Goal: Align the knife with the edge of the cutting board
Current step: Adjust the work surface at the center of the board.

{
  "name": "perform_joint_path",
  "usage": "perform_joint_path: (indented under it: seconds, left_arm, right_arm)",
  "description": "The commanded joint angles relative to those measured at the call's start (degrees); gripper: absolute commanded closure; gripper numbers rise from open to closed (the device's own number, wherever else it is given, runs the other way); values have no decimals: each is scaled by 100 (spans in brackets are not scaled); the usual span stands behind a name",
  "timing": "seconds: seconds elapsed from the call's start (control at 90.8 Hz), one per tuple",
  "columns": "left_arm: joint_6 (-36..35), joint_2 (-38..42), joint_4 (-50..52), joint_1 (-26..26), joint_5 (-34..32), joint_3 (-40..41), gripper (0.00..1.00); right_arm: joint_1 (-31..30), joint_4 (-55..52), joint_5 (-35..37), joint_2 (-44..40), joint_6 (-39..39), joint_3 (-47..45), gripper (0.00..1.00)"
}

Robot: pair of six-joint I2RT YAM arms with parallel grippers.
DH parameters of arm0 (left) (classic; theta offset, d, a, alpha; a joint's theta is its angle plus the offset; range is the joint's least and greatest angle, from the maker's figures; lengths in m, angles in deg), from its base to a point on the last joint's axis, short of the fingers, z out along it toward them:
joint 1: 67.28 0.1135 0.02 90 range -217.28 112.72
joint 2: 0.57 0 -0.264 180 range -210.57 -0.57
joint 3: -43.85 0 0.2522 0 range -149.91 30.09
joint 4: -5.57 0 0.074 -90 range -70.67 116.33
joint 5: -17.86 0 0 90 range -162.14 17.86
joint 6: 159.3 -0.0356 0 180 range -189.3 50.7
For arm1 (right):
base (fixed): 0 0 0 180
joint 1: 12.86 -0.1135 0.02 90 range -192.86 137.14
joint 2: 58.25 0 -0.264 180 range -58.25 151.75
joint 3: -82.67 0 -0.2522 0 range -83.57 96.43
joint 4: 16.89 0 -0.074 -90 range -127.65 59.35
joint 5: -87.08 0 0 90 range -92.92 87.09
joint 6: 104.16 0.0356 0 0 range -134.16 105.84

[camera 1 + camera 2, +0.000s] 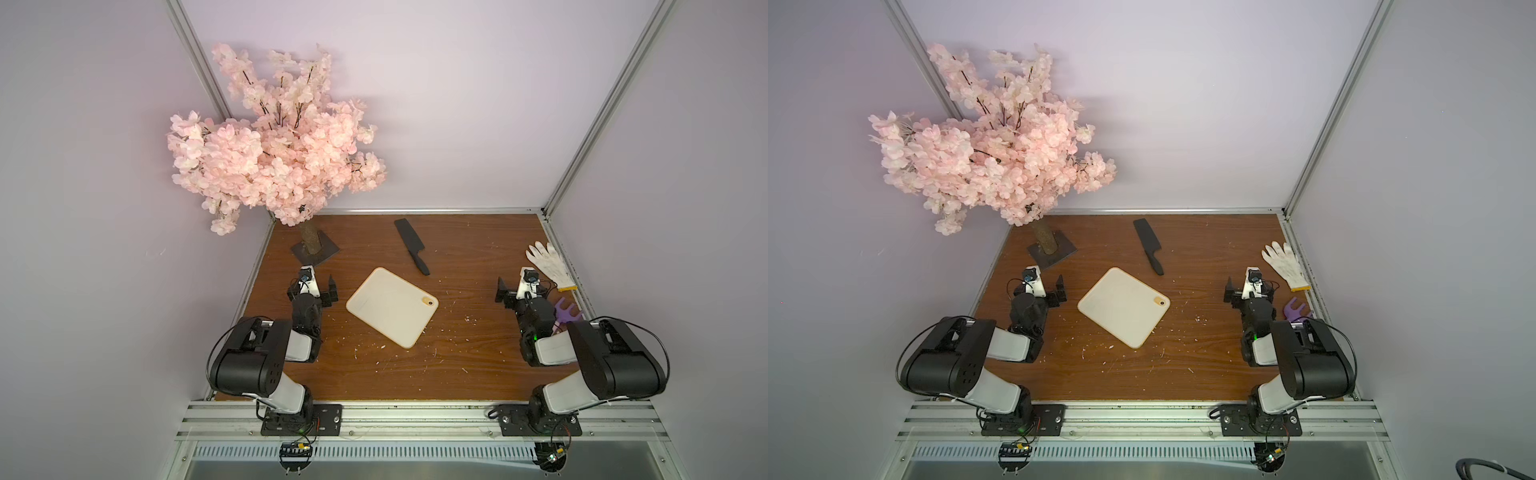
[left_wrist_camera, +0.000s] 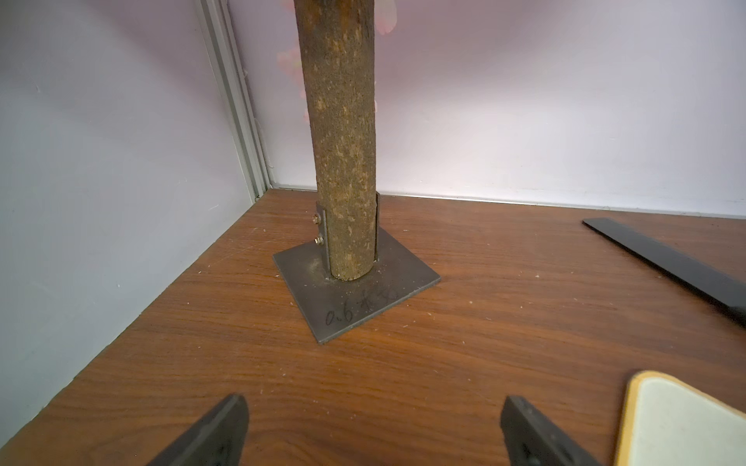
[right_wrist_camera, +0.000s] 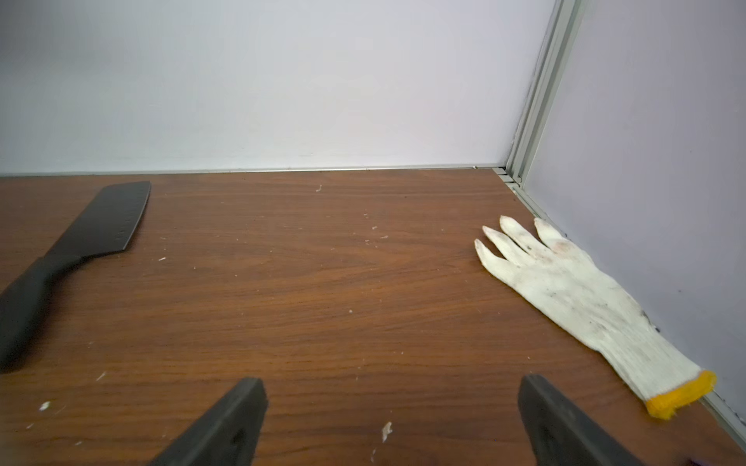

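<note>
right tool [image 3: 390, 389] stood with its jaws spread fully and nothing between them. left tool [image 2: 375, 403] was likewise wide and empty, facing the tree base [image 2: 355, 290]. knife [image 1: 411, 246] lay flat on the worktop [image 1: 457, 357] behind the cutting board [image 1: 390, 305], handle end near the board's far edge but apart from it, blade angled off toward the back wall. no grasp was begun. i judged the right tool better placed for the reach. my recommendation was to pinch the handle across its narrow width, lift little, turn the knife parallel to the nearest board edge, and set it just beside the rim. i noted two risks: the slim handle slipping, and the board being nudged.
</note>
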Motion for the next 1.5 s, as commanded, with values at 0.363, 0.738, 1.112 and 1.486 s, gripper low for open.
perform_joint_path:
  seconds: [0.363, 0.738, 1.112, 1.486]
  left_arm:
    - [-21, 35, -176, 43, 66, -34, 2]
    - [-23, 46, -172, 43, 61, -31, 2]
    - [-15, 53, -162, 52, 74, -27, 2]
    - [-27, 79, -181, 7, -52, -28, 2]
  right_arm:
    - [-42, 93, 74, -18, -112, 97, 1]
    - [-37, 91, 76, -16, -117, 96, 1]
    - [-36, 74, 85, -10, -112, 106, 1]
    - [-104, 102, 596, -104, -28, 74, 0]
